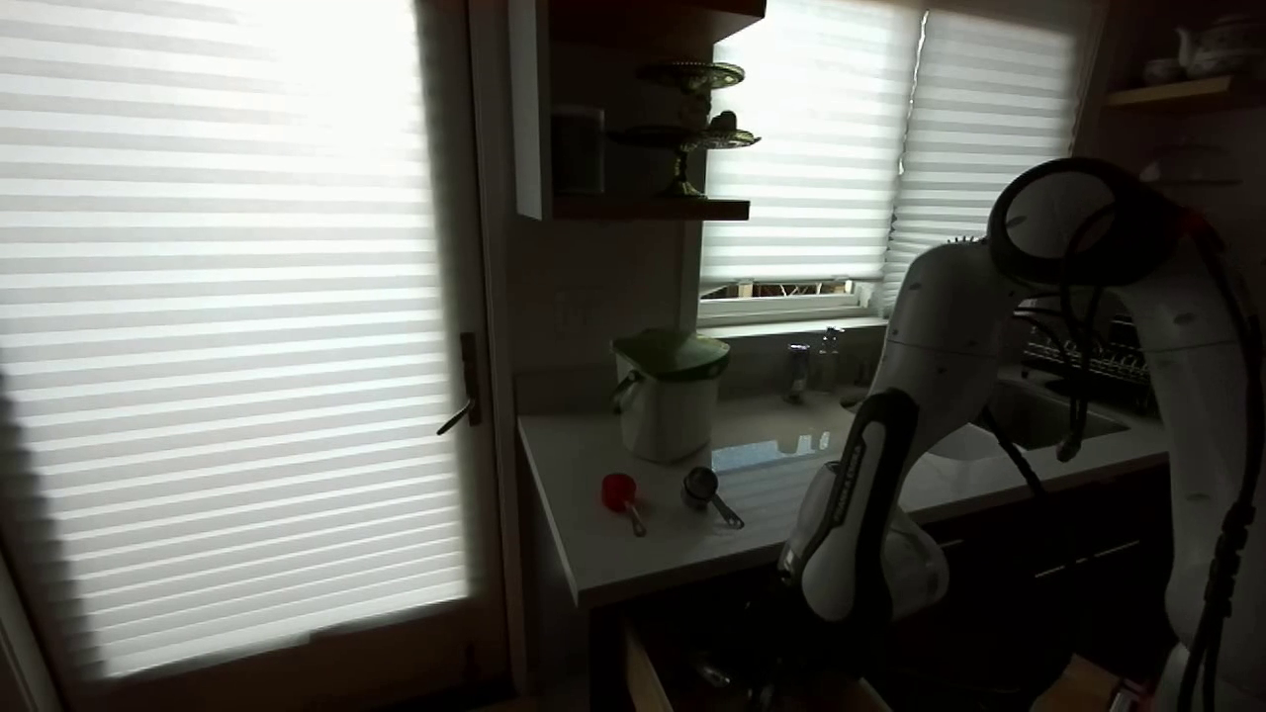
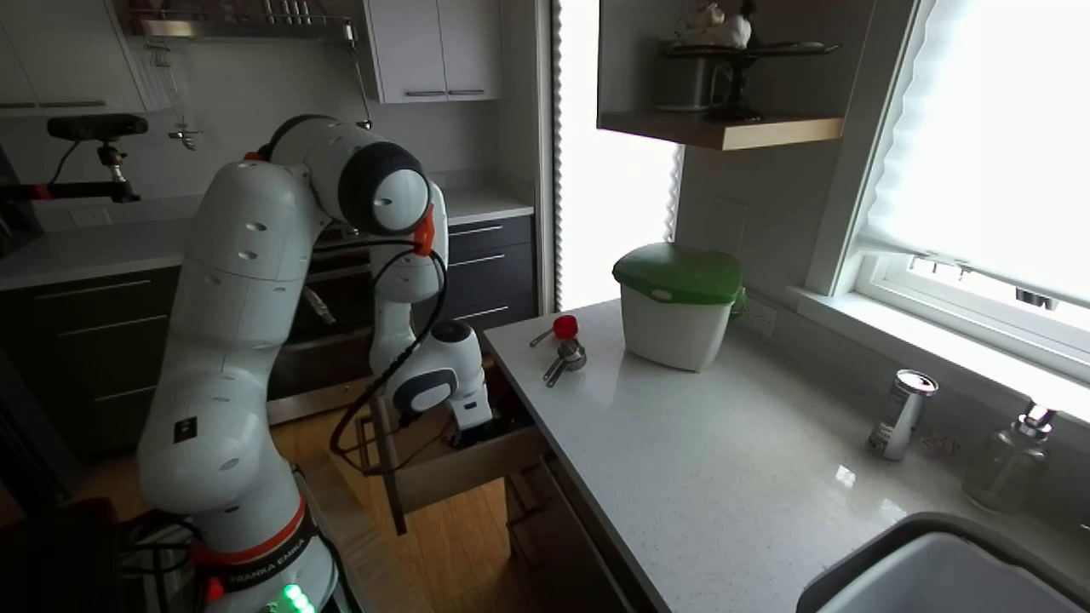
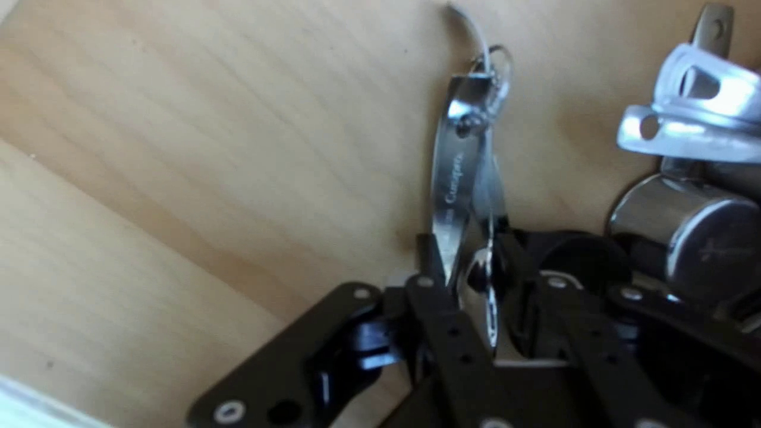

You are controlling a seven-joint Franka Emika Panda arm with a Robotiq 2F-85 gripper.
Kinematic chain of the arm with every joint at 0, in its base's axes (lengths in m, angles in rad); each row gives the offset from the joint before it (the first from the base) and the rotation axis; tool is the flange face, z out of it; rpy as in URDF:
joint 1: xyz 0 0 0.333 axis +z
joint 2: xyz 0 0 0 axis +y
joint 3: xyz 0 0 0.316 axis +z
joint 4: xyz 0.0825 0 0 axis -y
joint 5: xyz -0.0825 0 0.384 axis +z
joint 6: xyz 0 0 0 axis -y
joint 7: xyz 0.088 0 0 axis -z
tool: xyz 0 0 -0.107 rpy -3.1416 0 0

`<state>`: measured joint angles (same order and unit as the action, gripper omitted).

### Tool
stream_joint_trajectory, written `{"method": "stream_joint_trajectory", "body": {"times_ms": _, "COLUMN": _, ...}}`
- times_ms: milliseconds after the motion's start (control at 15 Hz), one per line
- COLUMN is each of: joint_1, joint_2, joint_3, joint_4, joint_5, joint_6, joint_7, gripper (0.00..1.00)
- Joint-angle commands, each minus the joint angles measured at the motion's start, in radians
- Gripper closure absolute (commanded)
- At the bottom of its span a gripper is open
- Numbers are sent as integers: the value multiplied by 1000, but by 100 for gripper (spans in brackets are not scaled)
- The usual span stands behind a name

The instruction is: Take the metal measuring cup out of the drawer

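Note:
The drawer (image 2: pixel 464 468) is pulled out under the counter, and its wooden floor (image 3: pixel 178 196) fills much of the wrist view. My gripper (image 3: pixel 467 252) is down inside it, its fingers partly closed around a bunch of metal measuring spoons (image 3: pixel 458 166), which appear to touch both fingers. A metal measuring cup (image 3: pixel 710 244) lies to the right of the gripper, near more flat metal handles (image 3: pixel 695 134). Another metal measuring cup (image 1: pixel 700 485) is on the counter; it also shows in an exterior view (image 2: pixel 571 352). My fingertips are hidden or too dark in both exterior views.
A red measuring cup (image 1: pixel 619 491) lies beside the metal one on the counter (image 2: pixel 724 460). A white bin with a green lid (image 2: pixel 677 311) stands behind them. The counter edge borders the drawer. A dark round cup (image 3: pixel 585 255) sits close to my right finger.

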<state>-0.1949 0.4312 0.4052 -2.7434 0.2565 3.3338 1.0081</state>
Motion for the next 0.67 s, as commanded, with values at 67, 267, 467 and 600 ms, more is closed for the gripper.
{"method": "stream_joint_trajectory", "body": {"times_ms": 67, "joint_1": 211, "joint_2": -155, "joint_3": -216, "joint_4": -67, "joint_5": 90, "joint_6": -118, "joint_7": -26, "gripper": 66}}
{"method": "stream_joint_trajectory", "body": {"times_ms": 267, "joint_1": 301, "joint_2": -142, "joint_3": -301, "joint_4": -1, "joint_5": 88, "joint_6": -164, "joint_7": -35, "gripper": 45}}
{"method": "stream_joint_trajectory", "body": {"times_ms": 467, "joint_1": 236, "joint_2": -192, "joint_3": -215, "joint_4": -20, "joint_5": 112, "joint_6": -145, "joint_7": -25, "gripper": 26}}
{"method": "stream_joint_trajectory", "body": {"times_ms": 600, "joint_1": 175, "joint_2": -188, "joint_3": -149, "joint_4": -1, "joint_5": 123, "joint_6": -133, "joint_7": -26, "gripper": 12}}
